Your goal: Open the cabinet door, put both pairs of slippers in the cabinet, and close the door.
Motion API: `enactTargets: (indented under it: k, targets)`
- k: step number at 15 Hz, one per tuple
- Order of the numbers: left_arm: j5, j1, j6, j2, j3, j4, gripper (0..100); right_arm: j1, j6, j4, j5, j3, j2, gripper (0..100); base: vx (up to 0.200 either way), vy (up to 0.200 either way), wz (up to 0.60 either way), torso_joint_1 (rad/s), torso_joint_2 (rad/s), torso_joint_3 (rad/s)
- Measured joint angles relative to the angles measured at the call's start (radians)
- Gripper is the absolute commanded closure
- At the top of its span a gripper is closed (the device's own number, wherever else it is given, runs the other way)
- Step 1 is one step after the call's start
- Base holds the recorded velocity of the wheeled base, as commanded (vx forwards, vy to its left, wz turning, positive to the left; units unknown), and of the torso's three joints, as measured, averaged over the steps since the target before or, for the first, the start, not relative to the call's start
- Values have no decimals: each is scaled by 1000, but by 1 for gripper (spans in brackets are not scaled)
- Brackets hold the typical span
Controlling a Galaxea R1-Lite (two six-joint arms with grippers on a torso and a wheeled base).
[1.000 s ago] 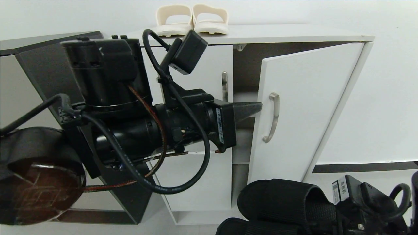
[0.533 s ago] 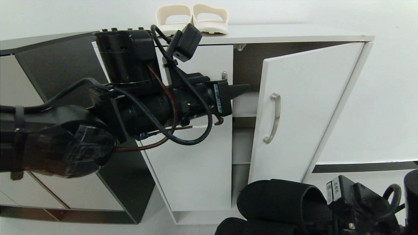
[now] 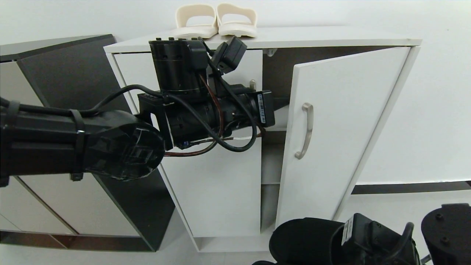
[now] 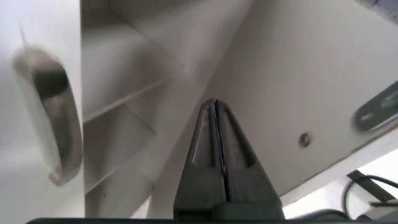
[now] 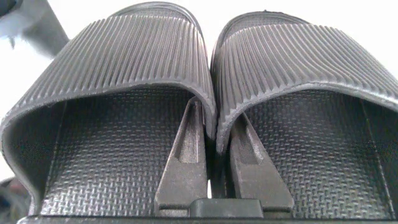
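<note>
A white cabinet [image 3: 331,35] stands ahead with its right door [image 3: 342,121] partly open and its left door [image 3: 213,184] closed. A cream pair of slippers [image 3: 216,20] lies on the cabinet top. My left gripper [image 3: 281,103] is shut and empty, its tip in the gap between the doors, near the open door's edge. In the left wrist view the shut left gripper [image 4: 216,106] points at the shelves [image 4: 118,102] inside. At the lower right, my right gripper [image 5: 214,134] is shut on the touching inner sides of a black pair of slippers [image 5: 137,56], [image 3: 305,239].
The open door's metal handle [image 3: 305,130] faces me. A dark cabinet [image 3: 73,70] adjoins the white one on the left. White floor and wall lie to the right of the open door.
My left arm has moved a little to the right, keeping its gripper at about the same height in the door gap. The right arm with the black slippers has dropped lower and to the left.
</note>
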Motion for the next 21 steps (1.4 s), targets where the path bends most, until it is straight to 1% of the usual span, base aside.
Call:
enactTargets:
  k: [1,2,3,4,6,7,8,9,11,12,13,14,16,17,18,19,20,21]
  targets:
    - [3,-11,1,1,10,0,100,27,1,29,-1,-1,-9,100,-200,0,0,-2,7,2]
    - [12,-37,3,-1,23,-2,100,54,3,41,0,-3,-19,100,-200,0,0,-2,2,7]
    - [12,-72,3,-7,34,-6,100,76,11,48,0,-3,-29,100,-200,0,0,2,-2,2]
    - [21,-124,5,-12,43,-6,100,90,20,48,0,-3,-36,100,-200,0,0,-2,-7,2]
    - [55,-205,6,-19,47,-13,100,110,53,46,-2,-4,-44,100,-200,0,0,-5,0,2]
    - [87,-217,7,-22,47,-33,100,113,81,43,-3,-13,-46,100,0,0,0,0,0,0]
    - [130,-205,8,-27,50,-51,100,108,98,43,-11,-26,-47,100,0,0,0,0,0,0]
    - [176,-182,13,-36,55,-62,100,97,108,43,-38,-37,-44,100,0,0,0,0,0,0]
    - [306,-90,42,-81,73,-62,100,64,126,37,-223,-50,-20,100,0,0,0,0,0,0]
    - [374,-48,61,-129,99,-39,100,47,169,18,-323,-56,5,100,0,0,0,0,0,0]
    - [450,-14,91,-194,144,2,100,25,251,-26,-392,-70,34,100,0,0,0,0,0,0]
    - [531,15,120,-266,205,45,100,-4,302,-70,-443,-85,61,100,0,0,0,0,0,0]
    - [705,70,159,-446,375,106,100,-77,319,-137,-528,-117,113,100,0,0,0,0,0,0]
    - [762,104,172,-541,457,133,100,-105,317,-163,-539,-130,132,100,0,0,0,0,0,0]
    - [807,167,184,-664,546,175,100,-124,306,-171,-543,-137,146,100,0,0,0,0,0,0]
    - [838,249,194,-797,632,237,100,-131,299,-172,-545,-138,154,100,0,0,0,0,0,0]
    - [853,331,200,-928,709,300,100,-136,295,-172,-546,-138,156,100,0,0,0,0,0,0]
    - [853,411,207,-1050,783,354,100,-138,294,-173,-547,-136,155,100,0,0,0,0,0,0]
